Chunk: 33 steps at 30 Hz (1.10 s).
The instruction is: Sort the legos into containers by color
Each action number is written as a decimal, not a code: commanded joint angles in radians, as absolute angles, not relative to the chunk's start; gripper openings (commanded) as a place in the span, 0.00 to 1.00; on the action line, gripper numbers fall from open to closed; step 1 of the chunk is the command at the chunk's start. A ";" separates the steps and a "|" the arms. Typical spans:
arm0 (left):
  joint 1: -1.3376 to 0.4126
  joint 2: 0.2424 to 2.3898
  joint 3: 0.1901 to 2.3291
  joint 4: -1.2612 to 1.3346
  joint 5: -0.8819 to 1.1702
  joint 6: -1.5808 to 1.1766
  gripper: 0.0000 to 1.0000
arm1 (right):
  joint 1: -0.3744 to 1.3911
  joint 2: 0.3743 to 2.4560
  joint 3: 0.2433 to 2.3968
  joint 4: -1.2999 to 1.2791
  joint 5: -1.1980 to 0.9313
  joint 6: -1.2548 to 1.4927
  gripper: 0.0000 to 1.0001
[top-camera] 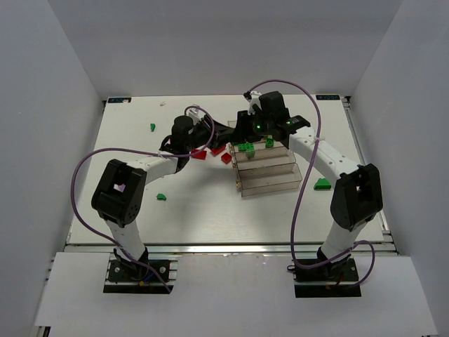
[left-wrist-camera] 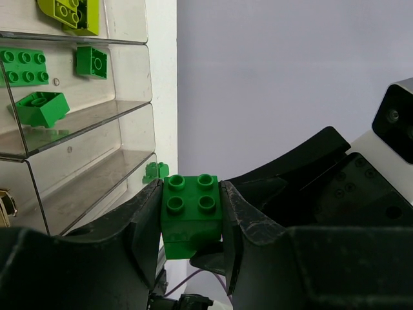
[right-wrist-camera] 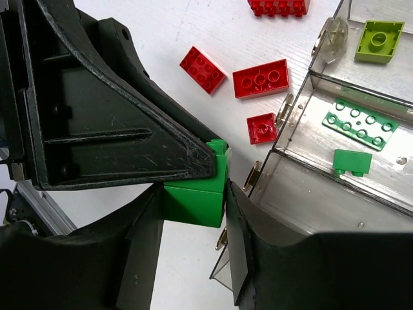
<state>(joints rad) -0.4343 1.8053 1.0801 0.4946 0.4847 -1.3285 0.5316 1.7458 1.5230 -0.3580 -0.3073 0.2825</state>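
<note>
A green two-by-two lego (left-wrist-camera: 190, 213) is clamped between the fingers of my left gripper (left-wrist-camera: 191, 188). The same lego (right-wrist-camera: 197, 197) also sits between the fingers of my right gripper (right-wrist-camera: 192, 213), with a left finger (right-wrist-camera: 129, 110) lying across it. Both grippers (top-camera: 214, 138) (top-camera: 244, 132) meet at the far left end of the clear trays (top-camera: 270, 184). One tray holds a yellow-green lego (right-wrist-camera: 379, 40). The tray beside it holds a green plate (right-wrist-camera: 361, 123) and a green brick (right-wrist-camera: 352, 161). Red legos (right-wrist-camera: 260, 78) (right-wrist-camera: 202, 69) (right-wrist-camera: 262, 127) lie on the table by the trays.
Loose green legos lie on the table at the far left (top-camera: 152, 127), near left (top-camera: 161, 197) and right of the trays (top-camera: 322, 184). Purple cables loop over both arms. White walls enclose the table.
</note>
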 commanded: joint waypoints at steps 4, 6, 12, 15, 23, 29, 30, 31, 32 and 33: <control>-0.439 1.787 1.101 0.531 0.479 -1.327 0.00 | 0.538 1.707 1.471 -0.336 -0.379 0.229 0.03; -0.439 1.793 1.106 0.534 0.480 -1.327 0.00 | 0.538 1.692 1.445 -0.342 -0.426 0.197 0.00; -0.437 1.802 1.115 0.540 0.477 -1.325 0.00 | 0.528 1.608 1.315 -0.345 -0.463 0.095 0.00; -0.437 1.810 1.117 0.540 0.480 -1.322 0.00 | 0.515 1.579 1.278 -0.344 -0.465 0.060 0.00; -0.437 1.813 1.121 0.517 0.489 -1.301 0.00 | 0.428 1.612 1.269 -0.307 -0.246 0.003 0.00; -0.437 1.809 1.121 0.483 0.491 -1.270 0.00 | 0.365 1.715 1.331 -0.270 -0.118 -0.037 0.00; -0.437 1.807 1.121 0.476 0.491 -1.266 0.00 | 0.354 1.739 1.350 -0.261 -0.100 -0.040 0.00; -0.437 1.806 1.121 0.471 0.489 -1.262 0.00 | 0.348 1.750 1.359 -0.255 -0.092 -0.041 0.00; -0.437 1.805 1.123 0.465 0.489 -1.253 0.00 | 0.344 1.761 1.368 -0.250 -0.089 -0.044 0.00; -0.437 1.804 1.124 0.456 0.491 -1.250 0.00 | 0.338 1.784 1.387 -0.245 -0.074 -0.046 0.00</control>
